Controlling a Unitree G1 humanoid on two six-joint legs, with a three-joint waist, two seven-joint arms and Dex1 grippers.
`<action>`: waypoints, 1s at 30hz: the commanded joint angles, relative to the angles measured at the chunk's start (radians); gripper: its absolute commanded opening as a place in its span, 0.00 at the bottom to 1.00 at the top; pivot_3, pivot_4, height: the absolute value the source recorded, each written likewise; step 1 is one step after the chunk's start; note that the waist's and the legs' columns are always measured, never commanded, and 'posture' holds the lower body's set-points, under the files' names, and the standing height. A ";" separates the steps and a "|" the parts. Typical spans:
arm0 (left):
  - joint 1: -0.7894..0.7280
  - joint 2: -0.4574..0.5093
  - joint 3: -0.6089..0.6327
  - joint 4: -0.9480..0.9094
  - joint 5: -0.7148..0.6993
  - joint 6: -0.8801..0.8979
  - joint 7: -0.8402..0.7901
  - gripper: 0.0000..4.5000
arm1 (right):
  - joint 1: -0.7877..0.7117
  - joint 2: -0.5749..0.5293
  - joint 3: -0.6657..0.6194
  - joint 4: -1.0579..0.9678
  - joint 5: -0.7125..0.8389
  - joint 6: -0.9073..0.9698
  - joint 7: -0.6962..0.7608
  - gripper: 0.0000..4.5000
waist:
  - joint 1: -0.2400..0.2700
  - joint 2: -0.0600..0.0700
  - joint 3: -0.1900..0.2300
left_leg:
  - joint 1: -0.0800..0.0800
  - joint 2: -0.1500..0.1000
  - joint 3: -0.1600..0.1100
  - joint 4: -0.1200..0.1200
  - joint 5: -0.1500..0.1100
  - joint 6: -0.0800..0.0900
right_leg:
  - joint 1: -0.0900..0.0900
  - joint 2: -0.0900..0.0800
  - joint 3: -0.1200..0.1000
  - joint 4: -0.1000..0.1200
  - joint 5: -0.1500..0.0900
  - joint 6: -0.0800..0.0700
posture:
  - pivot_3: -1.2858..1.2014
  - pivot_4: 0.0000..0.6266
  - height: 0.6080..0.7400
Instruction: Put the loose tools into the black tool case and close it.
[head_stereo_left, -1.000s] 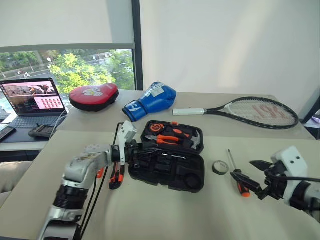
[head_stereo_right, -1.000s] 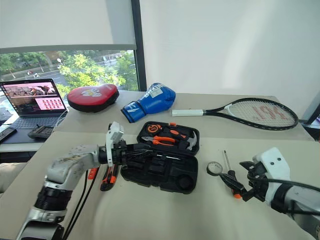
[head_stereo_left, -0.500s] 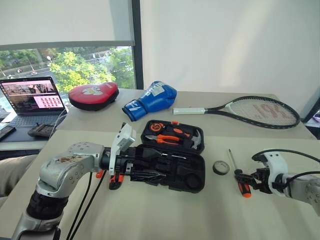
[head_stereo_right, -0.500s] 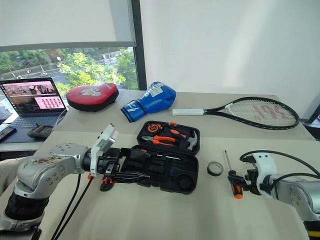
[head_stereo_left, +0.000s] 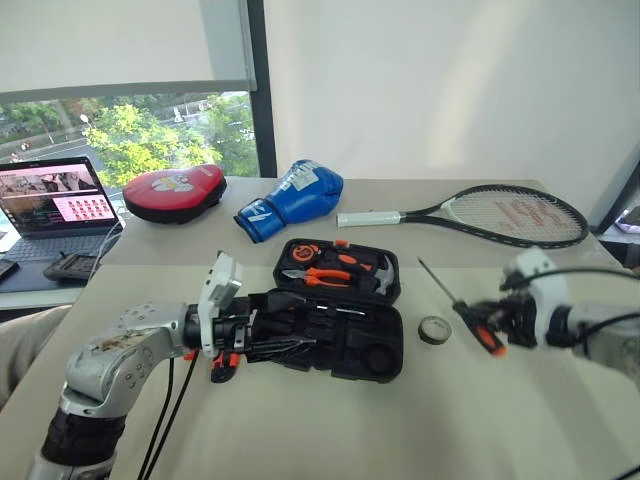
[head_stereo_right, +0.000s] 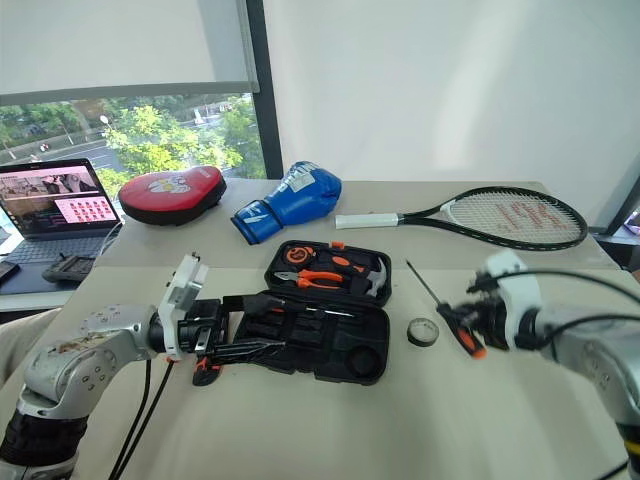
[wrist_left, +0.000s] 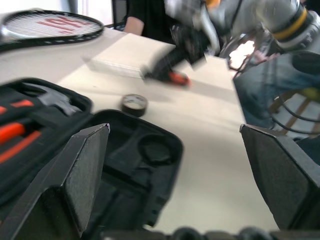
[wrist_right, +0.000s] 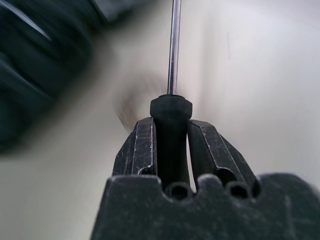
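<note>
Now my right gripper (head_stereo_left: 497, 322) clenched the screwdriver (head_stereo_left: 462, 312), shaft aimed up-left toward the case (head_stereo_left: 335, 325) lying to its left, where my left gripper (head_stereo_left: 262, 325) hung wide open.

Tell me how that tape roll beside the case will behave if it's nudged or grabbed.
The tape roll lies flat on the table, so a nudge should slide it, not roll it. It looks small and hollow, so probably light. Tipped on edge, it would likely roll.

Bare table (head_stereo_left: 520, 400) right of tool case (head_stereo_left: 330, 325)
</note>
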 joint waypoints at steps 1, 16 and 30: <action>0.014 0.041 0.082 0.003 -0.035 -0.025 -0.018 1.00 | -0.167 0.056 0.153 -0.038 -0.012 0.000 0.056 0.13 | -0.002 -0.002 0.001 | 0.000 0.001 -0.001 -0.001 0.000 0.000 | -0.001 0.001 -0.001 0.000 0.000 -0.001 | 0.52 0.24 1.00; 0.157 0.171 0.221 -0.020 -0.086 -0.050 -0.118 1.00 | -0.493 0.268 0.711 0.336 -0.406 -0.246 0.357 0.13 | -0.009 -0.001 0.004 | -0.014 -0.005 0.001 0.001 0.004 -0.006 | -0.014 -0.001 -0.004 0.000 0.002 0.001 | 0.52 0.24 1.00; 0.262 0.209 0.296 -0.081 -0.108 -0.054 -0.109 1.00 | -0.489 0.332 0.776 0.436 -0.581 -0.393 0.588 0.13 | -0.013 -0.001 0.004 | -0.013 -0.004 0.000 0.000 0.005 -0.008 | -0.014 -0.001 -0.005 0.001 0.002 0.001 | 0.52 0.24 1.00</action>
